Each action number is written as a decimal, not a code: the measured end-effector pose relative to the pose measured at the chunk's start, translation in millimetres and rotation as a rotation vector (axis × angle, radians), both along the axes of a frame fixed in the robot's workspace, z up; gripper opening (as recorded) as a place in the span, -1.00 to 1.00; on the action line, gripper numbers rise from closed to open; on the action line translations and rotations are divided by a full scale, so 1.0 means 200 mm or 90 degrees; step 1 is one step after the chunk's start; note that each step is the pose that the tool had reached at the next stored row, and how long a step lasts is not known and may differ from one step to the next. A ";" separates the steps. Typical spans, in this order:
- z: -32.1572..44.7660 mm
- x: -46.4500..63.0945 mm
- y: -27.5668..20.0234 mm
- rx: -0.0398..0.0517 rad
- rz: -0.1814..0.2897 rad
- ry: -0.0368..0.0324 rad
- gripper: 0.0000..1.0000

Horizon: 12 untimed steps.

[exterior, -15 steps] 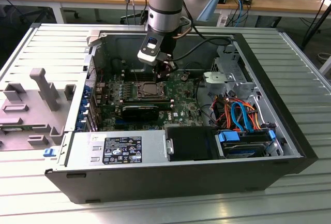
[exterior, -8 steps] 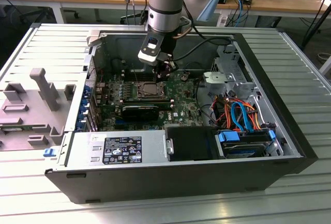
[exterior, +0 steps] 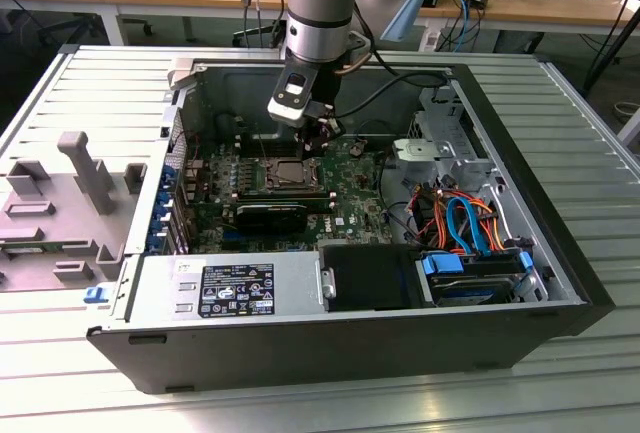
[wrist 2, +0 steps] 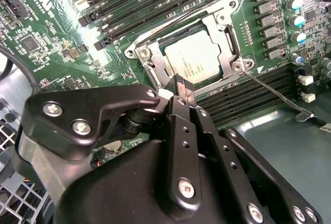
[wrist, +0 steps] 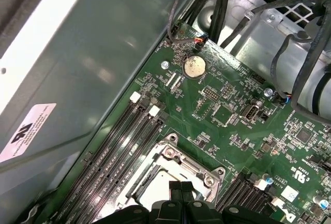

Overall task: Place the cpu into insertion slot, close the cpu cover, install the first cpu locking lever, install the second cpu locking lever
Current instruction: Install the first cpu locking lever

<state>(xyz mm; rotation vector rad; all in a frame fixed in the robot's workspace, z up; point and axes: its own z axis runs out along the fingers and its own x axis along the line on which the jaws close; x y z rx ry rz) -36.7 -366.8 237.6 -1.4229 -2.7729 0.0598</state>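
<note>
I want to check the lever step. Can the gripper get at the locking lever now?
Probably yes: the lever sticks out past the cover over the memory slots, nothing lies on it, and the gripper hangs close by.

Even overhead room light washes the open computer case (exterior: pixel 330 353) in the exterior view, turning the ribbed metal table (exterior: pixel 560 153) around it pale and glaring, while the insertion slot (exterior: pixel 290 171) sits in the dimmer interior under the arm (exterior: pixel 320 3). In the second wrist view, white hotspots burn on the green board (wrist 2: pixel 51 48) just beyond the slot, and the cpu (wrist 2: pixel 194 61) inside it gives off a flat grey sheen. In the first wrist view, a broad soft gleam spreads over the case wall (wrist: pixel 93 53) well away from the slot, and a coin battery (wrist: pixel 194 67) flares bright.
</note>
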 end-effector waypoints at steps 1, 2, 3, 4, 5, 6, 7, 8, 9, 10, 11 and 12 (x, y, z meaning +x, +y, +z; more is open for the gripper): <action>0.000 0.00 0.000 0.0002 0.002 0.0000 -0.79; 0.000 0.00 0.000 0.0002 0.003 0.0000 -0.79; 0.000 0.00 0.000 0.0003 0.004 0.0000 -0.79; 0.000 0.00 0.000 0.0004 0.005 0.0000 -0.79; 0.000 0.00 0.000 0.0005 0.007 0.0000 -0.79; 0.000 0.00 0.000 0.0006 0.008 0.0000 -0.79; 0.000 0.00 0.000 0.0006 0.009 0.0000 -0.79; 0.000 0.00 0.000 0.0007 0.010 0.0000 -0.79; 0.000 0.00 0.000 0.0008 0.011 0.0000 -0.79; 0.000 0.00 0.000 0.0009 0.012 0.0000 -0.79; 0.000 0.00 0.000 0.0009 0.013 0.0000 -0.79; 0.000 0.00 0.000 0.0010 0.014 0.0000 -0.79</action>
